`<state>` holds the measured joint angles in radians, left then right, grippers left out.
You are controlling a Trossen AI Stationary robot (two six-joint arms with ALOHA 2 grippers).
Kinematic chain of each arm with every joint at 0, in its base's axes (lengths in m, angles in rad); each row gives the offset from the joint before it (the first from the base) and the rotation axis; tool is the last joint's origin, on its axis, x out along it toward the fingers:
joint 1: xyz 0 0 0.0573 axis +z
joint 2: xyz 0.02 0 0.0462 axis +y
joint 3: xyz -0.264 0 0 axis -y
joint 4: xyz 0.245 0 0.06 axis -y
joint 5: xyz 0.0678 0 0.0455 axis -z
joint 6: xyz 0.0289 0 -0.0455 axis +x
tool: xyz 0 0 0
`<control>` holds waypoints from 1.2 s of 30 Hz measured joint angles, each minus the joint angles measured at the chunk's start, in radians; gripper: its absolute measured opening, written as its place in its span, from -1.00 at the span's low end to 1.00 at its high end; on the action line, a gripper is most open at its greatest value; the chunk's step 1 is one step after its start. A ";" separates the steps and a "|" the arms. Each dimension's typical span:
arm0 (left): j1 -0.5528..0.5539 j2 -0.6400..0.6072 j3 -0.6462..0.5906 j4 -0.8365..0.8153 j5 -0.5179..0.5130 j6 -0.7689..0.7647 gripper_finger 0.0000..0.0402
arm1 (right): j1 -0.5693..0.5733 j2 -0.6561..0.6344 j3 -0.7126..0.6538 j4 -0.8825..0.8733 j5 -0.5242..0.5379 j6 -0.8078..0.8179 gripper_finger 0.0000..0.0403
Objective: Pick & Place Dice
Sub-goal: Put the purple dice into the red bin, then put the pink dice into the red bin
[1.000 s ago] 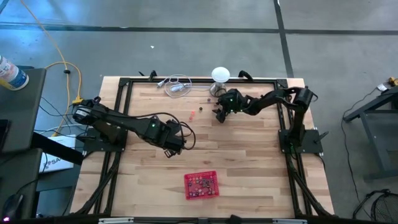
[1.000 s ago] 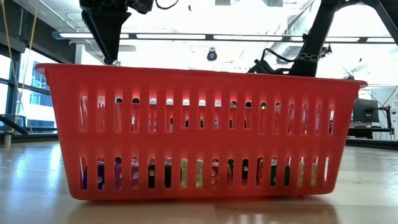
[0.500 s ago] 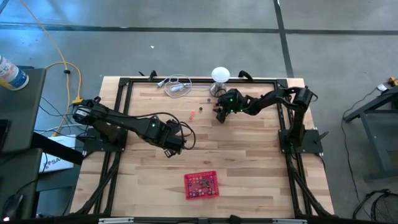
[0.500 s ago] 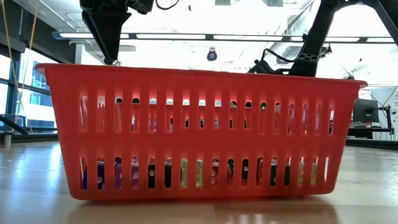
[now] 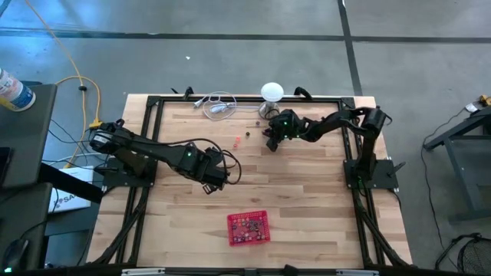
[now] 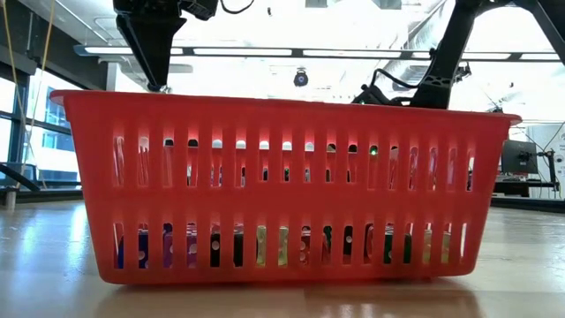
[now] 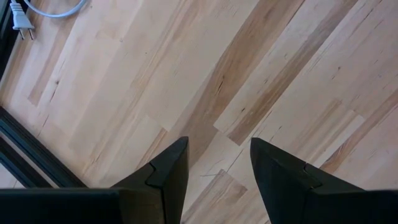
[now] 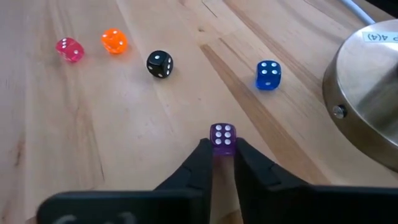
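Right wrist view: five dice (image 8: 222,137)

The right gripper (image 5: 270,142) stays in place between the earlier pictures and now and only closes, away from the pink and orange dice that lie out in front of its fingers. In the low view, one little green light (image 6: 373,150) that shows through a slot of the red basket (image 6: 291,124) looks dim half a second ago and bright again now. Little other change shows in the high or low view.
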<state>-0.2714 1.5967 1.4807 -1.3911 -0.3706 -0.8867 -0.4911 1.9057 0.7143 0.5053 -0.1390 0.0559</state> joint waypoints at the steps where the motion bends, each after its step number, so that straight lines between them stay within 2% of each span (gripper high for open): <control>1: 0.000 0.000 0.000 0.000 0.000 0.000 -0.19 | 0.000 0.000 0.000 0.000 0.001 0.000 -0.82; 5: 0.000 0.000 0.000 -0.001 0.000 0.000 -0.19 | 0.000 0.000 0.000 0.000 0.002 0.000 -0.76; 12: 0.000 0.000 0.000 -0.016 0.000 0.000 -0.19 | 0.001 -0.011 -0.001 -0.005 0.002 0.017 -0.87; 19: 0.000 0.000 0.000 -0.035 0.001 0.001 -0.19 | 0.027 -0.079 -0.005 -0.017 -0.004 0.022 -0.88; 23: 0.000 -0.003 0.000 -0.038 0.001 0.007 -0.19 | 0.063 -0.152 -0.004 -0.043 0.002 0.020 -0.91; 29: 0.014 -0.006 0.000 0.015 0.001 0.046 -0.19 | 0.161 -0.331 -0.003 -0.158 0.005 0.009 -0.99; 36: 0.013 -0.006 0.000 0.080 0.002 0.045 -0.19 | 0.285 -0.538 -0.002 -0.296 0.111 -0.001 -1.00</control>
<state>-0.2583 1.5902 1.4803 -1.3114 -0.3683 -0.8420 -0.2059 1.3681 0.7128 0.2094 -0.0282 0.0551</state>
